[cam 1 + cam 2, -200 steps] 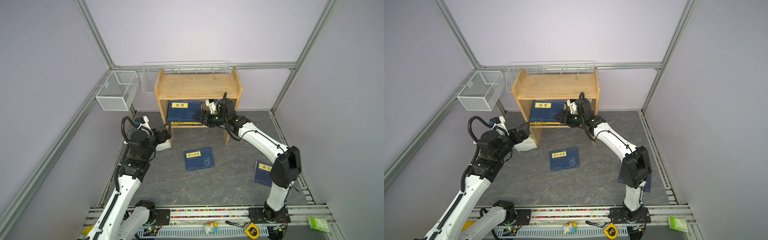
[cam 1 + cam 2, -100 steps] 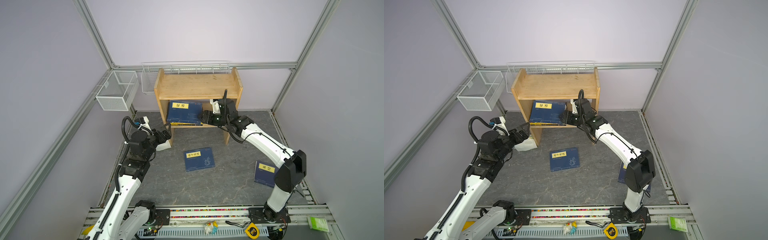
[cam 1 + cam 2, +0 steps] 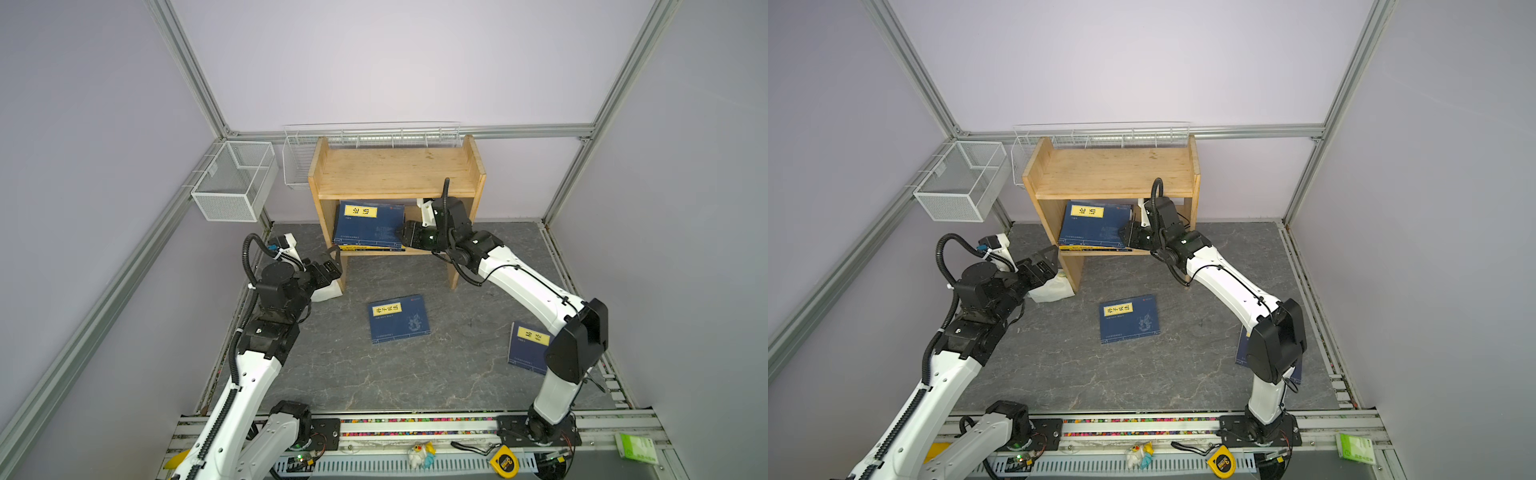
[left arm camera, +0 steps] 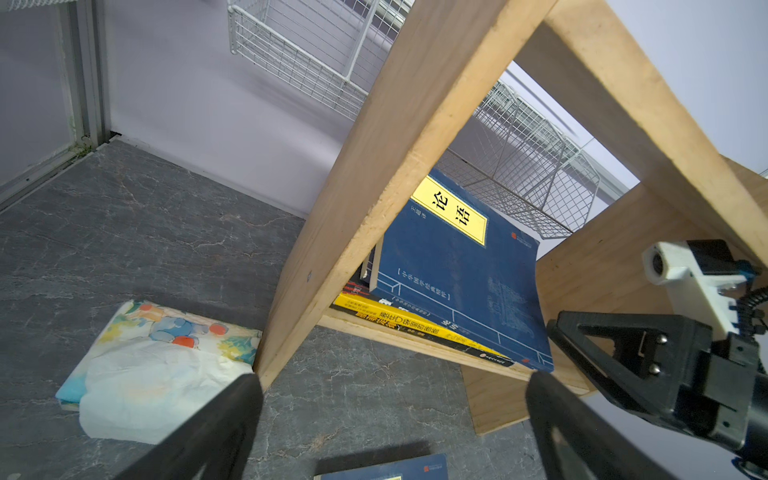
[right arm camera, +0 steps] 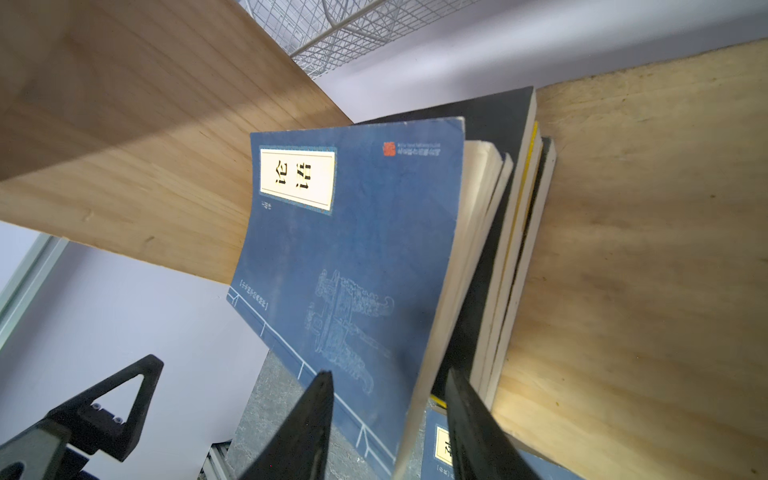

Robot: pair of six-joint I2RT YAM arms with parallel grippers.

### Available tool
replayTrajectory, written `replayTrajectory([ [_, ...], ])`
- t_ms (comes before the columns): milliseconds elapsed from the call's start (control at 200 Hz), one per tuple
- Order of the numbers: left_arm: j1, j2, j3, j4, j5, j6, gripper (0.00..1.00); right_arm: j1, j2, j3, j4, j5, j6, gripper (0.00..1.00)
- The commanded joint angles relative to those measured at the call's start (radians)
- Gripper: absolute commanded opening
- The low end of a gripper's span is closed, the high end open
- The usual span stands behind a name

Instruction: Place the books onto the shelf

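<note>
Your left gripper [image 4: 392, 380] is wide apart and empty. Your right gripper [image 5: 389, 374] straddles the top blue book [image 5: 353, 249] on the shelf [image 3: 395, 174] at twelve o'clock. You can't tell if it pinches. Its arm [image 3: 519, 282] half hides the four o'clock book [image 3: 525, 349].

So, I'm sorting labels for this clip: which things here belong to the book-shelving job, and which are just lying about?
Part of the job:
wooden shelf
stack of books on it
navy book mid-floor
navy book beside the right arm

Just lying about:
floral packet
side wire basket
rear wire basket
tape measure
toy figure
green packet
</note>
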Motion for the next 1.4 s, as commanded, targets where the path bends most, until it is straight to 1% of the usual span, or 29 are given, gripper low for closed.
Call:
replayTrajectory([
  [0,0.006,-0.013,-0.011,-0.013,-0.011,0.008,0.99,0.007,0.028,0.047,0.039,0.032,-0.018,0.47],
  [115,0.006,-0.018,-0.011,-0.017,-0.011,0.010,0.99,0.015,0.042,0.059,0.024,0.062,-0.015,0.47],
  [470,0.010,-0.026,-0.012,-0.025,-0.016,0.011,0.99,0.036,0.091,0.107,0.012,0.080,0.004,0.46],
  [725,0.012,-0.020,-0.015,-0.021,-0.011,0.014,1.00,0.038,0.067,0.088,0.001,0.130,-0.006,0.48],
  [785,0.013,-0.004,-0.012,-0.018,0.012,0.019,1.00,0.039,0.059,0.082,-0.001,0.141,-0.011,0.48],
  [875,0.014,0.043,0.019,-0.027,0.081,0.019,1.00,0.039,0.052,0.080,-0.008,0.153,-0.021,0.47],
  [1025,0.013,0.131,0.096,-0.019,0.184,-0.025,0.96,0.038,0.049,0.075,-0.009,0.155,-0.029,0.46],
  [1215,0.013,0.184,0.152,0.007,0.196,-0.049,0.96,0.036,0.053,0.077,-0.008,0.149,-0.031,0.45],
  [1395,0.013,0.211,0.165,0.025,0.211,-0.072,0.96,0.035,0.056,0.076,-0.006,0.144,-0.033,0.42],
])
